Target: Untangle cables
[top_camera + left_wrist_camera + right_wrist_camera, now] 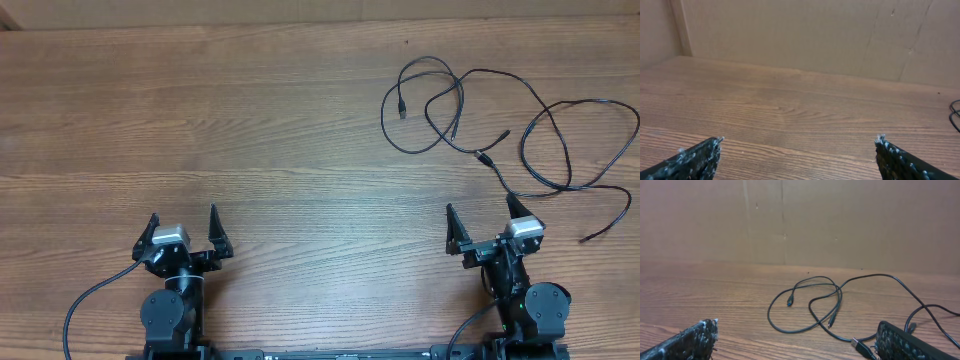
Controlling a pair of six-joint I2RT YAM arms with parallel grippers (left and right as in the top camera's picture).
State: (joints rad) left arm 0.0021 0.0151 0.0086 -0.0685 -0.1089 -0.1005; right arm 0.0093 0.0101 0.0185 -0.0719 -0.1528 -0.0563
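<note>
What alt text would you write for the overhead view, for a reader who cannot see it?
Thin black cables lie loosely tangled at the far right of a wooden table. Near the bottom edge, the left gripper and right gripper stand open, holding nothing.

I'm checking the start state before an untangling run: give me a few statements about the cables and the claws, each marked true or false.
1. The cables lie on the robot's right half of the table. True.
2. The left claw is shut on a cable. False: it is open and empty, well apart from the cables.
3. The right claw is open. True.
4. The cables lie straight and apart from each other. False: they loop and cross one another.
</note>
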